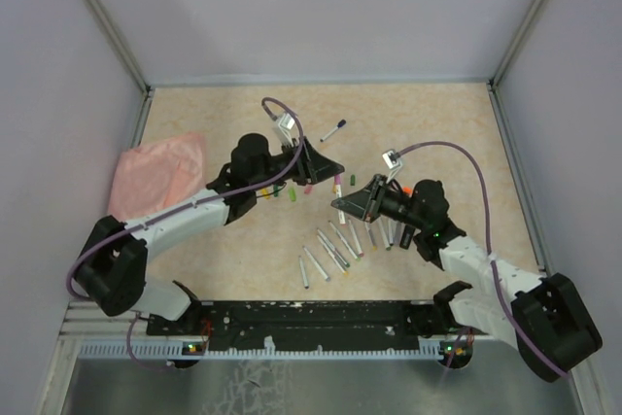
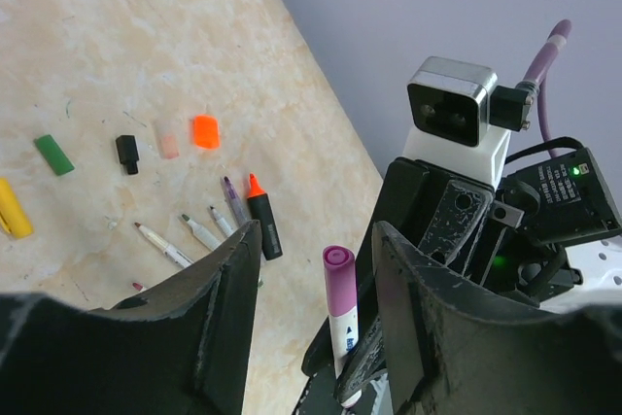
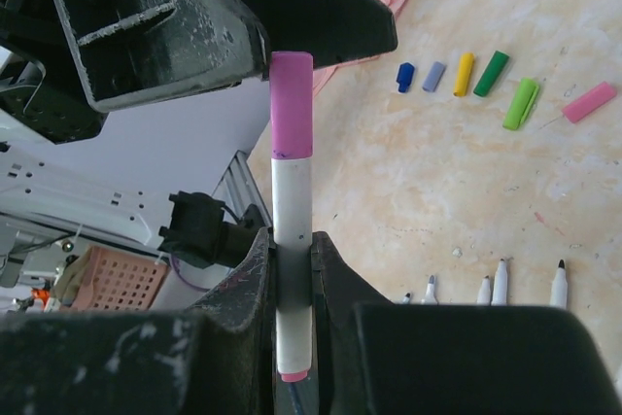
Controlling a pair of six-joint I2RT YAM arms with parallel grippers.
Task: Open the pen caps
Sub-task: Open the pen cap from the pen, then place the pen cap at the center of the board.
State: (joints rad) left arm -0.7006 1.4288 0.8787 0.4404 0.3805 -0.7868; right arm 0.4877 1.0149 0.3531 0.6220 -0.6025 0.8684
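beige table [image 1: 437, 123]: my right gripper [image 3: 290, 259] clamps pen [image 3: 290, 196] level; cap [image 3: 292, 104] at 12 o'clock, between half-open jaws of my left gripper [image 2: 316, 238].

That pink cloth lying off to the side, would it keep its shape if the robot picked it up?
Probably not: the pink cloth lies rumpled with soft folds, so it would likely droop. It looks thin, so probably light. A push would likely bunch it up rather than slide it whole.

No txt legible, incl. pen [image 2: 339, 310].
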